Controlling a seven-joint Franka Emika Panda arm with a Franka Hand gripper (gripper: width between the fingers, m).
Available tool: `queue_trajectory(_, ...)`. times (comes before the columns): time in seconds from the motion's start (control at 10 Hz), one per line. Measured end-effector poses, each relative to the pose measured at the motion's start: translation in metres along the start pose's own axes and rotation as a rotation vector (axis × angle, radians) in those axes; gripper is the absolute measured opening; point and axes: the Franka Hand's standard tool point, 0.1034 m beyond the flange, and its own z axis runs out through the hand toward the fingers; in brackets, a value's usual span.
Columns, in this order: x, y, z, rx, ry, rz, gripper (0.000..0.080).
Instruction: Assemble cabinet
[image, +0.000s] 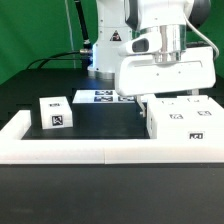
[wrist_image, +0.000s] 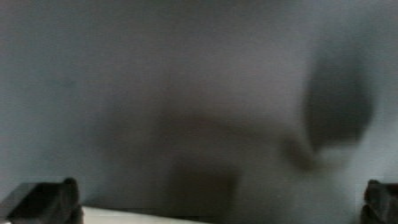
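The gripper (image: 166, 50) had its fingertips (wrist_image: 43, 200) set wide, holding nothing. The hand hung at 12 o'clock just over the box body (image: 182, 120), and the small cube (image: 55, 112) sat well apart at the body's 9 o'clock. Seating a part well likely called for keeping the part level, squaring its edges to the body's and lowering slowly, since a tilted entry could jam it or shove the body along the border wall (image: 90, 150).
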Motion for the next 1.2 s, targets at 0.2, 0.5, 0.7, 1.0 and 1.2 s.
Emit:
queue_trajectory(0.2, 0.0042, 0.0000, 0.0040, -0.001, 0.015, -0.004, 0.0797)
queue_trajectory(0.5, 0.0037, 0.0017, 0.0055, -0.002, 0.019, -0.009, 0.0797)
queue_trajectory(0.7, 0.0055, 0.0010, 0.0052, -0.002, 0.022, -0.009, 0.0530)
queue_trajectory(1.0, 0.0032, -0.0011, 0.0056, 0.000, 0.020, -0.016, 0.0173)
queue_trajectory(1.2, 0.0006, -0.0017, 0.0059, 0.000, 0.019, -0.032, 0.0054)
